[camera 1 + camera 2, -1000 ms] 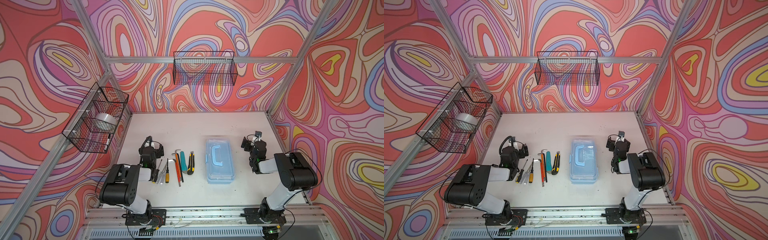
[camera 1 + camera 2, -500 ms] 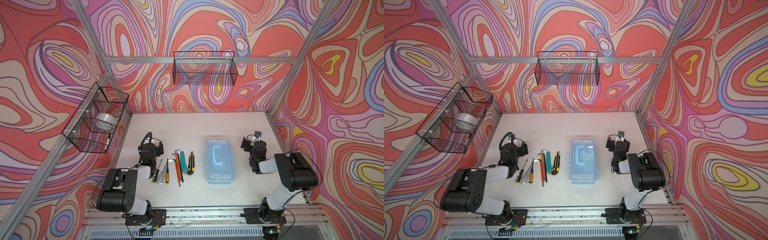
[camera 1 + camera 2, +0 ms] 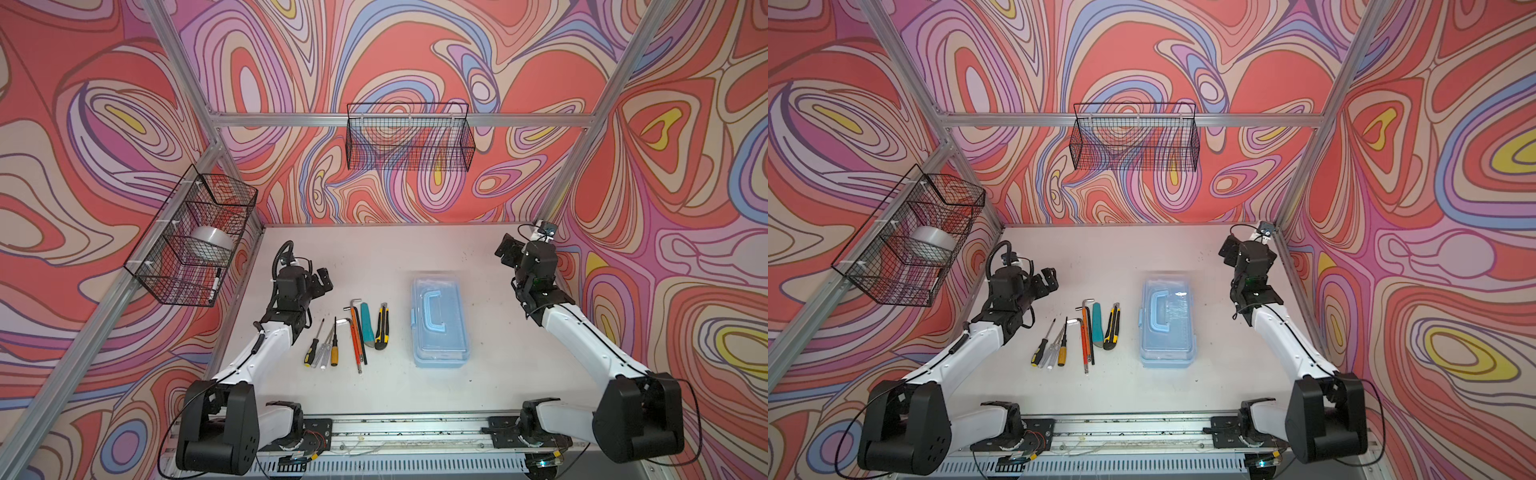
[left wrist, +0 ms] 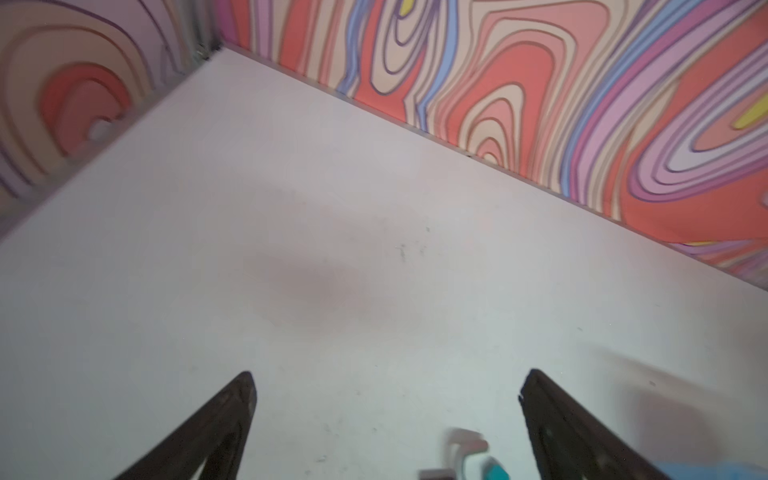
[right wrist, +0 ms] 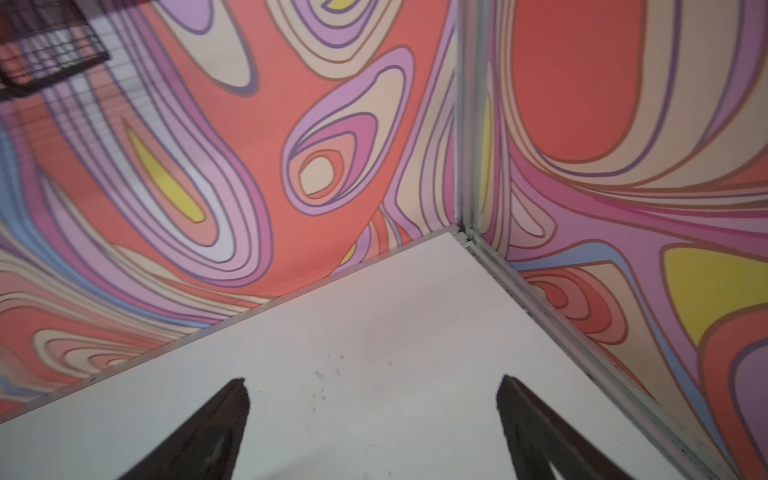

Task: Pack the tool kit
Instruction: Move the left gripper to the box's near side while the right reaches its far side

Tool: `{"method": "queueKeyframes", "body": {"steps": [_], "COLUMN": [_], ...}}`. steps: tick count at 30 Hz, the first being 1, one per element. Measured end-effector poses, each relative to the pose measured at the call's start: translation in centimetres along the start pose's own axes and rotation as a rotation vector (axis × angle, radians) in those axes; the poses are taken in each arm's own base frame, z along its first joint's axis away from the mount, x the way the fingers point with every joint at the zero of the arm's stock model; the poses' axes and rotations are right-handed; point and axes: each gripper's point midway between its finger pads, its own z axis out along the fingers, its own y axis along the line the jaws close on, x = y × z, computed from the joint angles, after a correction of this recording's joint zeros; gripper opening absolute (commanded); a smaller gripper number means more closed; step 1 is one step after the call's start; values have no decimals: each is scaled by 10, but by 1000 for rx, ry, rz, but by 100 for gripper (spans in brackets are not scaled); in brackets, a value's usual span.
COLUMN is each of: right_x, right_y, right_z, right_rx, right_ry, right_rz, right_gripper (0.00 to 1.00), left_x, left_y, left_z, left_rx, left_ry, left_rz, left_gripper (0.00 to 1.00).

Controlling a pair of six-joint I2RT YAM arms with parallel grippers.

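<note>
Wide, empty: left pincer (image 4: 386, 384) and right pincer (image 5: 372, 386) alike. The tool kit box (image 3: 440, 332) sits shut mid-surface (image 3: 415, 388) — screwdrivers (image 3: 333, 355), hex keys (image 3: 355, 336), knives (image 3: 381, 328) rowed just left of it.

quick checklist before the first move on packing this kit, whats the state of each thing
1. Left gripper open and empty: ok
2. Right gripper open and empty: ok
3. Tool box lid open for loading: not ok, the lid lies shut
4. Latch on the box's side released: cannot tell
5. Screwdrivers, hex keys and utility knives lying loose in a row on the table, beside the box and apart from it: ok
</note>
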Motion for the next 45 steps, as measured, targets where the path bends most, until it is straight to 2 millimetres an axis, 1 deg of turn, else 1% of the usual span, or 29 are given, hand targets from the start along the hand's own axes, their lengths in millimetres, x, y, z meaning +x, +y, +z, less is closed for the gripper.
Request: {"method": "queueKeyframes", "body": {"steps": [1, 3, 5, 7, 8, 9, 10, 12, 13, 14, 19, 23, 27, 31, 34, 38, 45], "right_x": [1, 7, 17, 33, 46, 59, 69, 90, 98, 107, 142, 166, 190, 211, 220, 223, 223], "right_y": [14, 46, 68, 87, 95, 102, 109, 120, 125, 129, 138, 151, 162, 166, 162, 162, 177], "right_z": [-6, -20, -34, -50, -59, -68, -76, -93, -101, -108, -132, -148, -162, -164, -161, -158, -153], "right_rx": [-38, -137, -218, -297, -332, -363, -388, -441, -465, -486, -533, -563, -575, -548, -508, -482, -510], "right_ry": [35, 136, 229, 327, 387, 444, 491, 587, 628, 669, 820, 925, 1010, 1075, 1096, 1102, 1100], "right_rz": [1, 1, 11, 19, 19, 17, 16, 18, 22, 29, 67, 61, 37, 30, 31, 46, 129], "right_gripper": [92, 86, 82, 79, 78, 75, 73, 62, 57, 56, 55, 56, 56, 56, 57, 58, 61], "left_x": [8, 31, 52, 71, 81, 91, 98, 111, 117, 123, 141, 153, 170, 183, 190, 196, 208], "left_y": [-12, -43, -73, -98, -110, -121, -128, -137, -140, -143, -154, -160, -157, -153, -153, -160, -166], "left_z": [1, 2, 1, -3, -6, -9, -11, -15, -16, -16, -20, -26, -30, -32, -30, -30, -21], "left_rx": [48, 144, 225, 292, 324, 354, 376, 407, 417, 425, 459, 489, 494, 505, 511, 533, 559], "left_ry": [38, 143, 232, 305, 339, 370, 394, 440, 462, 483, 545, 572, 600, 620, 628, 632, 658], "left_rz": [-10, -10, 10, 28, 40, 49, 53, 48, 41, 33, 6, -11, -24, -56, -72, -67, -92], "left_gripper": [99, 99, 97, 95, 95, 94, 93, 93, 92, 92, 92, 92, 92, 92, 92, 93, 92]}}
